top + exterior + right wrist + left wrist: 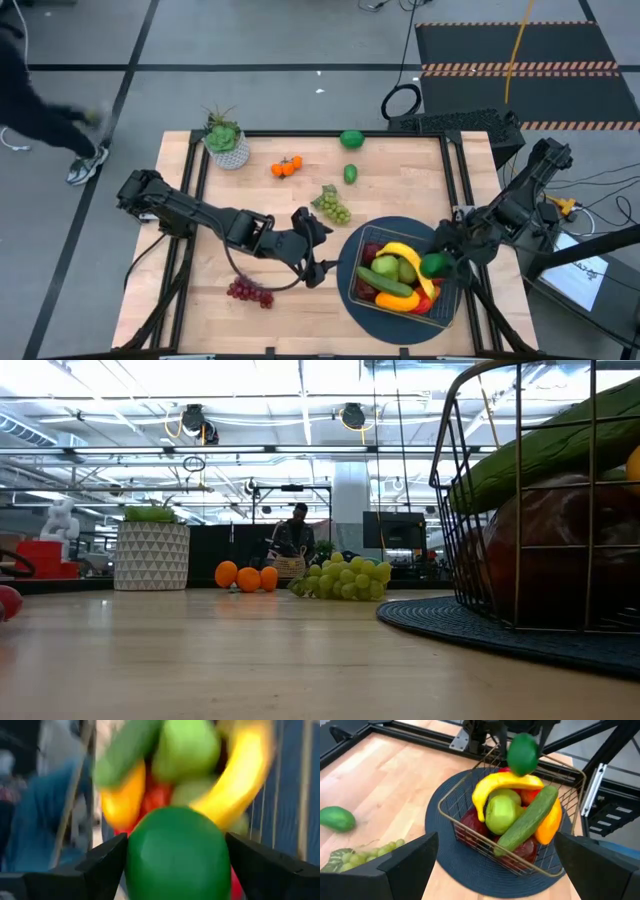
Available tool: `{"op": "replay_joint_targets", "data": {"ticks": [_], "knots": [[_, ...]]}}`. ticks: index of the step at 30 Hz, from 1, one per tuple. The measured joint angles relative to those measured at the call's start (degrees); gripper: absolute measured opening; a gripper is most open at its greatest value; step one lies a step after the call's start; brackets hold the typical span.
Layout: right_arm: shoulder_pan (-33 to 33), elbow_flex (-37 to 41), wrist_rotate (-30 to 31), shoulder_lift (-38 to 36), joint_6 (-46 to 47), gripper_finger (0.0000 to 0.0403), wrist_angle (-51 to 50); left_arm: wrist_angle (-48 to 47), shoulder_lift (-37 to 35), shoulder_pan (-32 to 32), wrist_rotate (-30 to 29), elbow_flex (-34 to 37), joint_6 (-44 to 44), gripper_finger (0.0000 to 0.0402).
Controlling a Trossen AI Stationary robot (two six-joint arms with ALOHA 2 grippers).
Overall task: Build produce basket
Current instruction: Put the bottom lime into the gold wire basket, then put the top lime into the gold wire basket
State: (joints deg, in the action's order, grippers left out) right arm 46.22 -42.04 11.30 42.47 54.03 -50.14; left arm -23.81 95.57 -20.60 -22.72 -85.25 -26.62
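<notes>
Wooden table, basket (446, 312) on a blue mat (350, 250) at the right. Right gripper (447, 262) pinches a lime (433, 264) over the heap; it looks light, hard, slick, so grip it across the middle. Left gripper (312, 248) gapes empty.

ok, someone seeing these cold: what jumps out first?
The wire basket on the round blue mat at the table's right front, heaped with a banana, cucumber and green pear. Next, the right tool at the basket's right rim with a round green fruit between its fingers. The left tool waits open just left of the mat.
</notes>
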Motion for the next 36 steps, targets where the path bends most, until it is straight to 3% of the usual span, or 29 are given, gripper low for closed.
{"op": "replay_joint_targets", "data": {"ticks": [8,14,21,27,31,33,36], "knots": [[0.05,-0.99,-6.98,0.43,2.35,0.0346,-5.97,0.07,0.0,1.79,-0.36,0.3,1.94,0.0397],[0.08,-6.06,-4.85,0.43,-0.5,0.0345,-4.57,0.32,0.0,4.73,-0.46,0.3,2.54,0.0397],[0.02,-8.07,6.54,0.49,-10.79,0.0345,-1.51,0.37,0.0,7.93,-0.44,0.3,3.89,0.0397],[-0.47,-8.07,27.3,0.64,-17.34,0.0345,-0.58,0.22,-0.02,10.0,-0.37,0.32,5.36,0.0397],[-4.1,-8.04,39.9,0.81,-22.96,0.0345,4.24,0.01,-0.66,11.68,-0.35,0.39,5.24,0.0397],[-7.66,-8.04,42.51,1.27,-27.18,0.0345,9.18,-0.1,-0.67,12.51,-0.35,0.39,5.23,0.0397],[-14.97,-8.04,39.9,2.38,-36.83,0.0345,19.44,-0.22,-0.66,13.66,-0.28,0.39,5.21,0.0397]]}}
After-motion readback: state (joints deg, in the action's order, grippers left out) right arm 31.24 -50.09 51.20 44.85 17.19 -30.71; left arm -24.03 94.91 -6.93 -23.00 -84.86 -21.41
